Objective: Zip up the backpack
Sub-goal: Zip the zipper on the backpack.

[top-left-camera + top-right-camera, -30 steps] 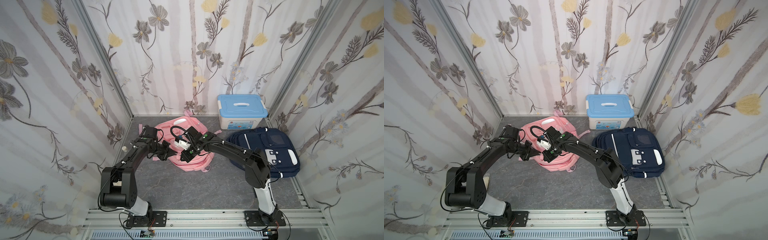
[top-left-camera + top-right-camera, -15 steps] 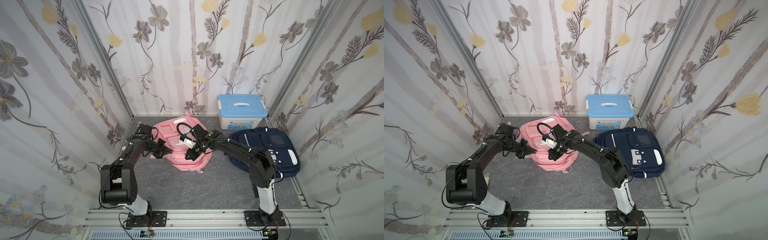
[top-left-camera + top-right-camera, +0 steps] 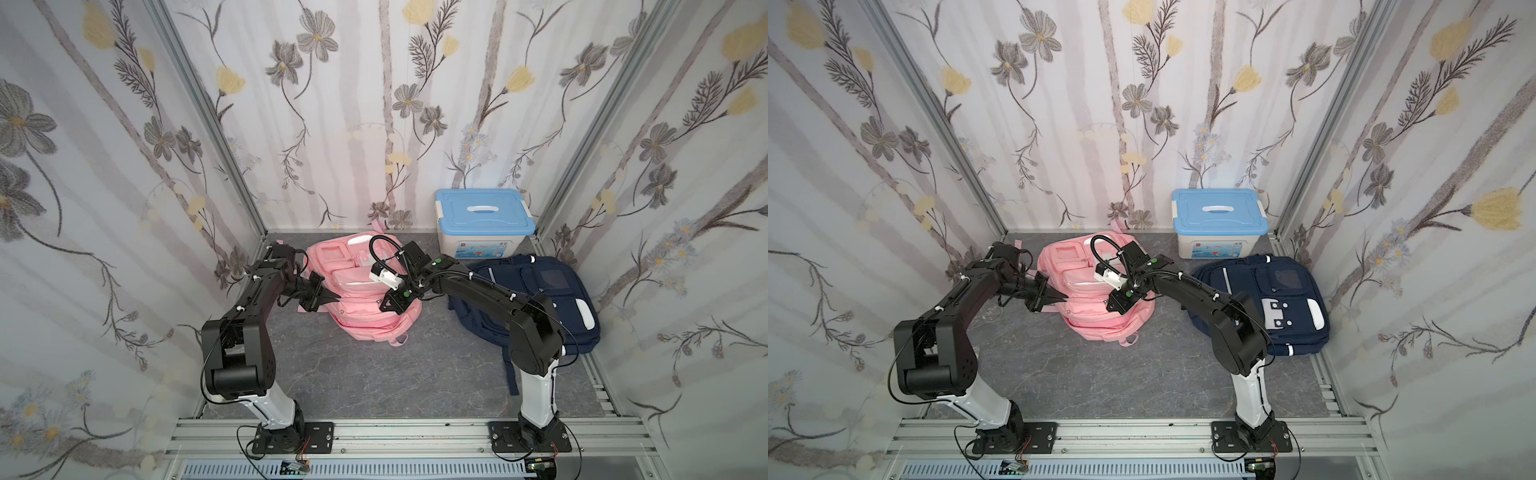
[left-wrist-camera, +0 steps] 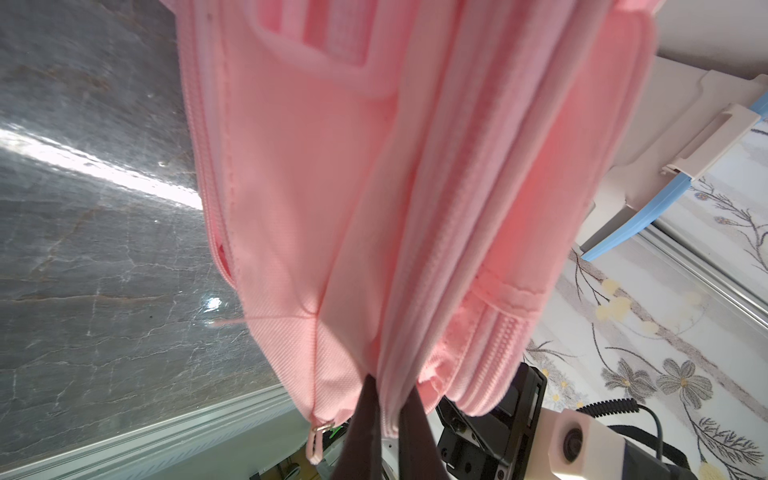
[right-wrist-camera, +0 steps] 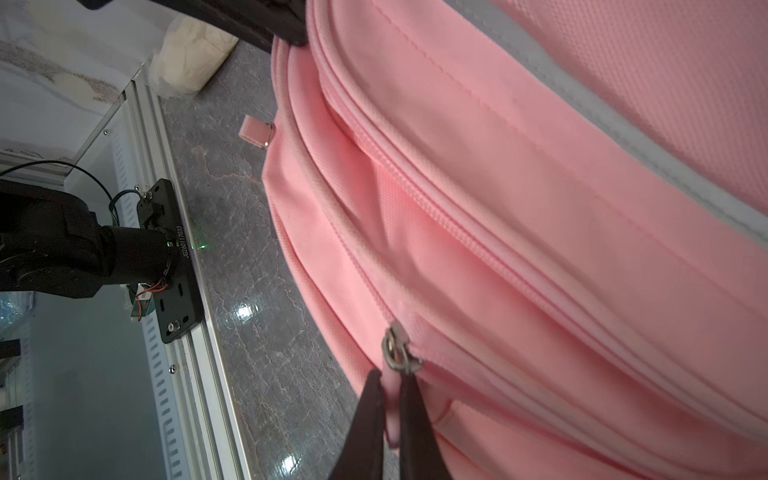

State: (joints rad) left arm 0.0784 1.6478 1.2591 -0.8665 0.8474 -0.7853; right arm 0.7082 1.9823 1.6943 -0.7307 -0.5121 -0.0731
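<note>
Pink fabric sits slack beside the slider (image 5: 397,353); a hard tug could snag it, or strip the thin zipper pull (image 5: 390,405) from the right gripper (image 5: 392,376), pinched shut on it; the left gripper (image 4: 388,384) clamps a seam of the backpack (image 3: 365,303); the bag lies on the floor (image 3: 374,374) between the 2 arms.

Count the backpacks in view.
2. The pink backpack lies in the middle; the navy backpack lies flat beside it, on the right arm's side, in front of the box. None appears hidden.
</note>
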